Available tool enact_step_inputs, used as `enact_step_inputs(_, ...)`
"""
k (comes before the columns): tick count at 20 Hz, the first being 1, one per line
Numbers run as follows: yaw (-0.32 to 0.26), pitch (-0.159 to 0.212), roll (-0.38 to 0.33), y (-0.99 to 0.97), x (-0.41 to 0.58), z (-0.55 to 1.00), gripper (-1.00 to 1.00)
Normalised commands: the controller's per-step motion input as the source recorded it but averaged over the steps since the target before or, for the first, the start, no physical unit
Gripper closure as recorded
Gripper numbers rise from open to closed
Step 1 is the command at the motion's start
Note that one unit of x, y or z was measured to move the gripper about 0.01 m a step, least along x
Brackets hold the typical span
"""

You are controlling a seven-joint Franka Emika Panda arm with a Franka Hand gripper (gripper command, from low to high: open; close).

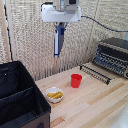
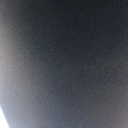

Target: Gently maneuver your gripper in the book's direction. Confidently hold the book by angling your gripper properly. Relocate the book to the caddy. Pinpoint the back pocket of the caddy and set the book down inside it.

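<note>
My white gripper (image 1: 60, 23) is high at the top of the exterior view, shut on the top edge of the dark navy book (image 1: 58, 42). The book hangs straight down, edge-on, well above the wooden table. In the wrist view the book's dark cover (image 2: 65, 60) fills almost the whole picture, and the fingers do not show. The black caddy (image 1: 10, 75) stands at the exterior view's lower left, with a divider (image 1: 17, 96) splitting it into two compartments. The book is above and to the exterior view's right of the caddy, not over it.
A small red cup (image 1: 75, 80) stands on the wooden table (image 1: 95, 102) below the book. A white bowl (image 1: 55, 94) with yellow pieces sits next to the caddy. A black-and-silver toaster oven (image 1: 113, 54) with its door down is at the right.
</note>
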Motion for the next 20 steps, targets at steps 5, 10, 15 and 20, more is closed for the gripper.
enact_step_inputs(5,-0.284,0.000,0.039,0.29,0.000,0.23,1.00)
enact_step_inputs(10,-0.242,0.000,0.032,0.42,0.000,0.20,1.00)
enact_step_inputs(15,-0.201,0.000,0.027,0.53,0.000,0.20,1.00)
enact_step_inputs(20,-0.130,0.012,0.007,0.72,0.006,0.18,1.00)
